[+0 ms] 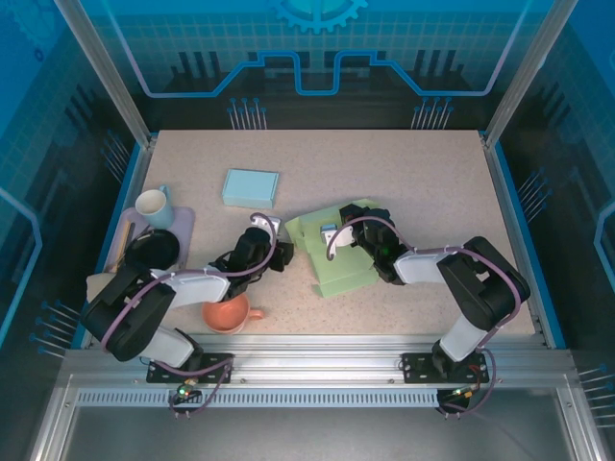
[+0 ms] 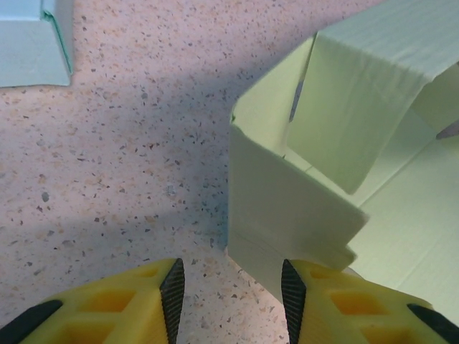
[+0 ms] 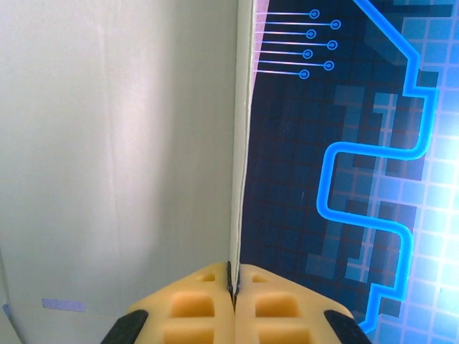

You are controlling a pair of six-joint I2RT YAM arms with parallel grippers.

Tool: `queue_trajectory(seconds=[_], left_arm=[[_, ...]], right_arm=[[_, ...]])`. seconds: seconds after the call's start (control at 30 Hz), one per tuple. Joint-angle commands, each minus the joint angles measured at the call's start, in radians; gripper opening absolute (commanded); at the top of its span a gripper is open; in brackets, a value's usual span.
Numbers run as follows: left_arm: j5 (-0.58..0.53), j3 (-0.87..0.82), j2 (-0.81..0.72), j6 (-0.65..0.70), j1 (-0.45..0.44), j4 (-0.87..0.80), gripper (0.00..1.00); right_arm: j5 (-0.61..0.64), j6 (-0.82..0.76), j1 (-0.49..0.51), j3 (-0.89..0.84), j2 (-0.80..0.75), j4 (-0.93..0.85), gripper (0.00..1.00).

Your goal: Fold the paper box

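Note:
The pale green paper box [image 1: 338, 257] lies partly folded in the middle of the table, with some flaps standing up. My left gripper [image 1: 282, 242] is at its left side. In the left wrist view the left gripper [image 2: 232, 297] is open, and the box's upright corner wall [image 2: 287, 208] stands beyond the fingertips, not yet between the fingers. My right gripper [image 1: 333, 232] is over the box's far part. In the right wrist view it [image 3: 233, 281] is shut on the thin edge of an upright box flap [image 3: 107, 143].
A light blue closed box [image 1: 251, 187] lies behind the left gripper and shows as a box corner [image 2: 29, 43] in the left wrist view. A white mug [image 1: 154, 204], a black bowl [image 1: 154, 248] and an orange cup [image 1: 228, 312] stand at the left.

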Motion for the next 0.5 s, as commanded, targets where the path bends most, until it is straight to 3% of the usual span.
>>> queue_trajectory(seconds=[0.0, 0.23, 0.47], left_arm=[[0.031, 0.038, 0.014, 0.012, -0.004, 0.027, 0.45], [0.049, 0.049, 0.036, 0.007, -0.018, 0.046, 0.43], [0.053, 0.079, 0.074, 0.007, -0.043, 0.051, 0.35]], right_arm=[[-0.015, -0.013, 0.000, -0.011, 0.007, 0.057, 0.00], [-0.009, -0.010, 0.000, -0.008, 0.009, 0.055, 0.00], [-0.002, -0.006, 0.000, -0.001, 0.007, 0.034, 0.00]])
